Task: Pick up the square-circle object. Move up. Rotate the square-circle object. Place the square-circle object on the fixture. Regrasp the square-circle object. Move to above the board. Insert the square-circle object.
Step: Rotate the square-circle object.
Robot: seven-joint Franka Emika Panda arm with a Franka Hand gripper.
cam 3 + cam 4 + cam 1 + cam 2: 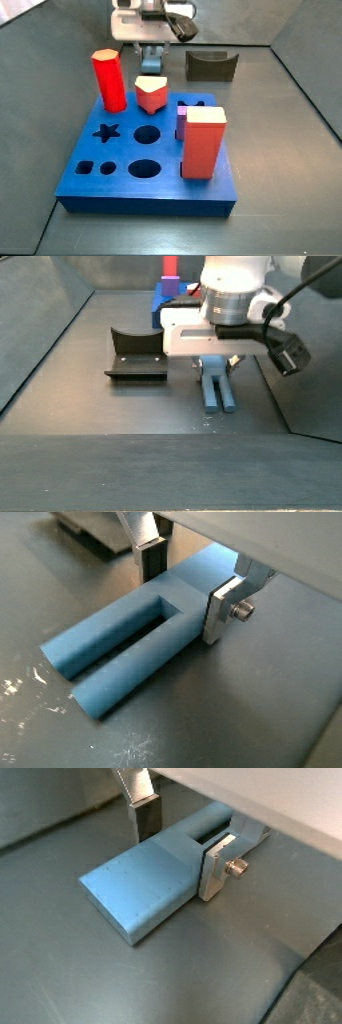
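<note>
The gripper (187, 587) is low over the table, jaws pinching the square-circle object (118, 652) (lying flat), right of the fixture (136, 355).

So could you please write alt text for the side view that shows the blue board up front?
The gripper sits low on the floor behind the board, its fingers astride the grey-blue peg lying there. The dark fixture stands beside it. Red pegs stand in the board, with square and round holes open at its near edge.
</note>
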